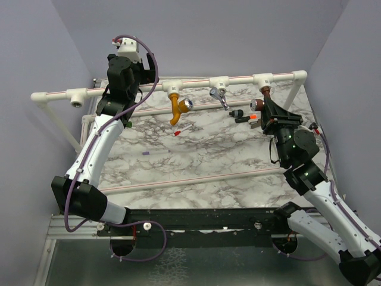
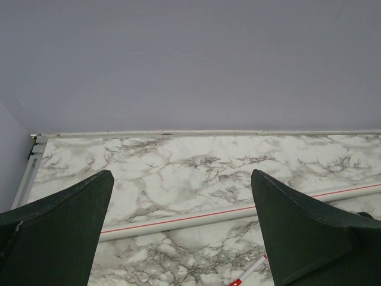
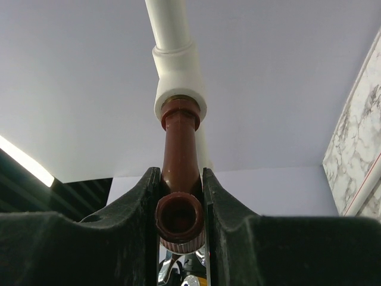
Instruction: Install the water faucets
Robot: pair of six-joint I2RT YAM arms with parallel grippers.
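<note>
Nearest, along the bottom of the overhead view, a black mounting rail [image 1: 196, 217] carries both arm bases. Beyond it lies a white tabletop [image 1: 196, 161] veined in grey like marble, closed in on three sides by plain lavender-grey walls [image 1: 196, 36]. A thin white rod with a red line [image 1: 196, 179] crosses the tabletop from left to right. A purple pen [image 1: 156, 152] and a red-tipped white marker [image 1: 183, 130] lie loose on it. A white pipe [image 1: 196, 83] on legs spans the far edge, raised above the surface, with tee sockets spaced along it.

Brown faucet [image 3: 180, 137]: seated in the tee nearest the pipe's right end. Its long axis runs straight from that socket back between the right jaws, and a round open end faces the wrist camera.

Right jaws: closed on the brown faucet, one finger touching each side of its body.

Left jaws: spread wide with nothing between them, over the rear left of the tabletop and facing the back wall.

Mustard-orange faucet [image 1: 175, 108] and silver-grey faucet [image 1: 219, 96]: each hangs from its own tee, with its spout curving toward the near edge
</note>
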